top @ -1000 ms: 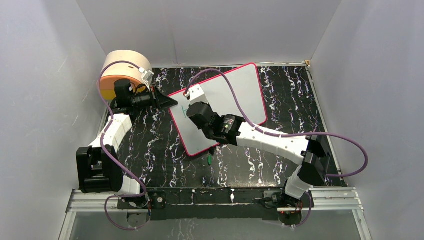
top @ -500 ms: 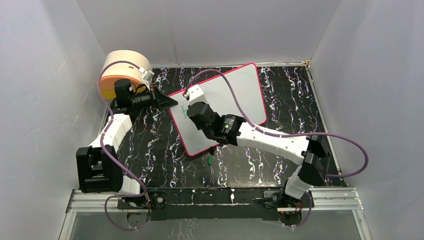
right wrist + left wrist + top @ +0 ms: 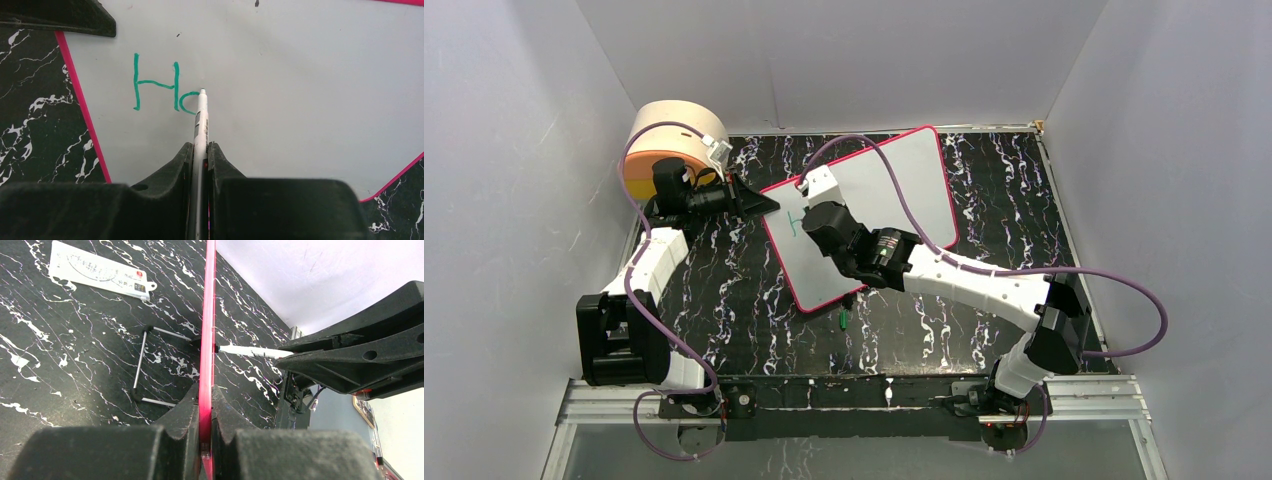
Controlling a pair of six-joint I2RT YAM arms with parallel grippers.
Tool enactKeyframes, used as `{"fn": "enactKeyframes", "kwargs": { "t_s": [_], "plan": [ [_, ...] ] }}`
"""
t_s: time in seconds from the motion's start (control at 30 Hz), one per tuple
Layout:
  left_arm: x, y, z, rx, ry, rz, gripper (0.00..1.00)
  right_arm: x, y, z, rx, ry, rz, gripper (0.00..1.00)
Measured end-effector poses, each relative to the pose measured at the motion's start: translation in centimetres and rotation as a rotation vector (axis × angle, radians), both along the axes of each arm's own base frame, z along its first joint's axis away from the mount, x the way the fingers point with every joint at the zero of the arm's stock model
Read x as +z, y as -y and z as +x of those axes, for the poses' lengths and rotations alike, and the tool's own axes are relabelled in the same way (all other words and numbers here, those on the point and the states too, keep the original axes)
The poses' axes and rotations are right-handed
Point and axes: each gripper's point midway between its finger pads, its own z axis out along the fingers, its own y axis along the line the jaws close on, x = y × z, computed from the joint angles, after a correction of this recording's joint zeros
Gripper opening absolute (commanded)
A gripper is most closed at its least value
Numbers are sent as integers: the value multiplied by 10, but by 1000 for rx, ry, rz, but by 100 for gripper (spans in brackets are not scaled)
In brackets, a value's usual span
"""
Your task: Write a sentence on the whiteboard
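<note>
The whiteboard (image 3: 894, 190) with its pink-red rim stands tilted on the black marbled table. My left gripper (image 3: 762, 205) is shut on the rim (image 3: 207, 315) at the board's left corner, and its jaws (image 3: 205, 395) pinch the edge. My right gripper (image 3: 200, 147) is shut on a white pen (image 3: 201, 115). The pen's tip touches the board at the sentence (image 3: 155, 85), which shows a teal "H" and a partly drawn "o". In the top view the right gripper (image 3: 812, 205) hides part of the green marks (image 3: 795, 222). The left wrist view shows the pen (image 3: 245, 351) meeting the board.
A beige and orange round roll (image 3: 669, 135) sits at the back left, behind the left arm. A small green cap (image 3: 842, 319) lies near the board's near corner. A white printed card (image 3: 100, 271) and a thin metal stand (image 3: 150, 365) are behind the board.
My right gripper has shifted slightly to the right along the board with the pen. The left arm and the board have not moved.
</note>
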Motion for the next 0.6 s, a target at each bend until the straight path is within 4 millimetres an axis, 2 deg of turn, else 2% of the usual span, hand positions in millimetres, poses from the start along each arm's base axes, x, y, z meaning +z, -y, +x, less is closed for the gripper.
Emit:
{"fn": "enactKeyframes", "kwargs": {
  "t_s": [0.6],
  "plan": [
    [0, 0, 0, 0, 0, 0, 0, -6, 8, 6, -25, -10, -11, 0]
  ]
}}
